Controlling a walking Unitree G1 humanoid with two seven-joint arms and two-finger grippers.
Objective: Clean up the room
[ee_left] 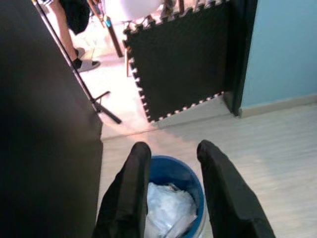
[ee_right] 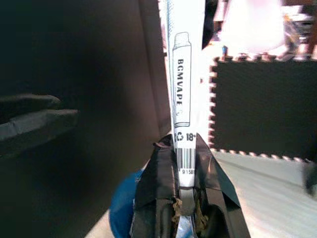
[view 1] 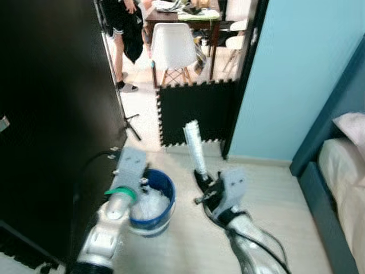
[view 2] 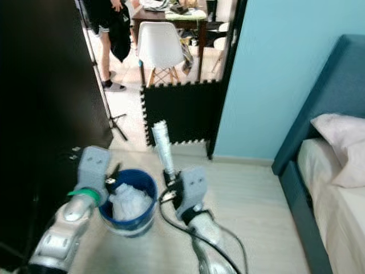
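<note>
A blue bin [view 1: 153, 204] with crumpled white paper [ee_left: 168, 208] inside sits low in front of me on the pale floor. My left gripper [view 1: 142, 178] hovers at the bin's near-left rim. Its two black fingers [ee_left: 133, 188] are spread apart over the bin, so it is open. Just right of the bin, my right gripper [view 1: 201, 176] is shut on the lower end of a long white printed box [view 1: 194, 145]. The box stands upright, with a barcode and the black lettering [ee_right: 183, 74] facing the right wrist view.
A dark wardrobe [view 1: 51, 114] fills the left side. A black foam mat panel [view 1: 197, 111] blocks the lower doorway ahead, and a tripod leg [view 1: 128, 123] stands beside it. Beyond are a white chair [view 1: 173, 45], a table and a standing person [view 1: 122, 28]. A bed [view 1: 342, 171] lies right.
</note>
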